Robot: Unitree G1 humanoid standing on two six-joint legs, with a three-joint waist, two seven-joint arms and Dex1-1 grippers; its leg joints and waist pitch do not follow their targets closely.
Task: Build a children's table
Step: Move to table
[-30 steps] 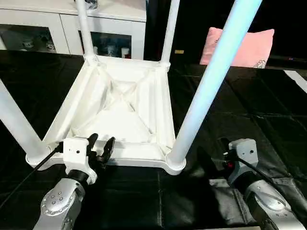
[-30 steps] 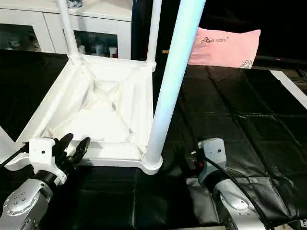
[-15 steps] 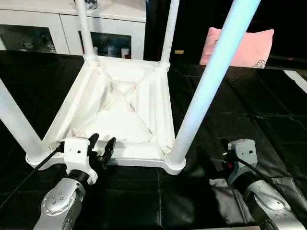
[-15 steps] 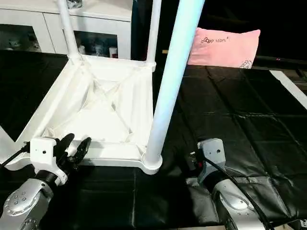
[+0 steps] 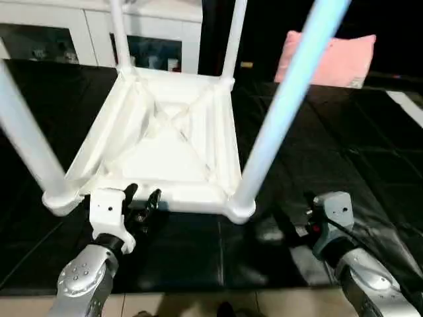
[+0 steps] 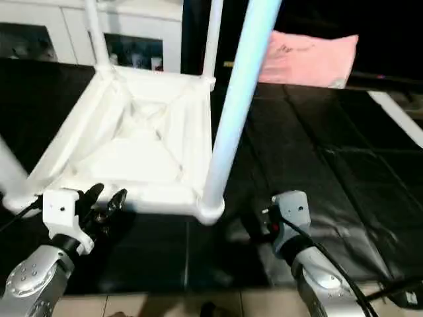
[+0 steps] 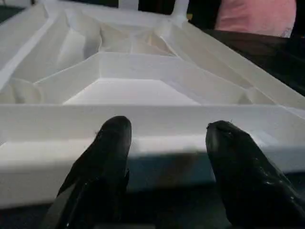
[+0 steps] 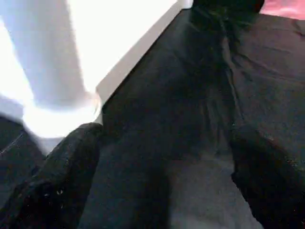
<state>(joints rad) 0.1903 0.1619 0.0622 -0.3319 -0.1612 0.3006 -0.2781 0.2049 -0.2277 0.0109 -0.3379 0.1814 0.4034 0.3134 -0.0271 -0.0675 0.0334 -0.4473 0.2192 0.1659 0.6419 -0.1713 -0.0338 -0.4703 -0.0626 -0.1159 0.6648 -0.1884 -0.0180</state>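
Your children's table point(image 5: 168, 142) lies upside down on the black-covered desk point(image 5: 370, 165), ribbed underside facing up, with all four white legs point(image 5: 281, 112) standing in its corner sockets and rising out of the top of the head views. Your left hand point(image 5: 141, 202) sits just at the near rim of the tabletop, between the two near legs; its black fingers point(image 7: 107, 152) are spread partway, with nothing between them, pointing at the rim from just in front. Your right hand point(image 8: 157, 171) is spread wide and empty over the black cover, near the base of the near right leg point(image 8: 45, 71) but apart from it. Beyond the table, a pink pillow point(image 5: 334, 59) rests at the far right, and a white glass-door cabinet point(image 5: 79, 33) stands at the far left.
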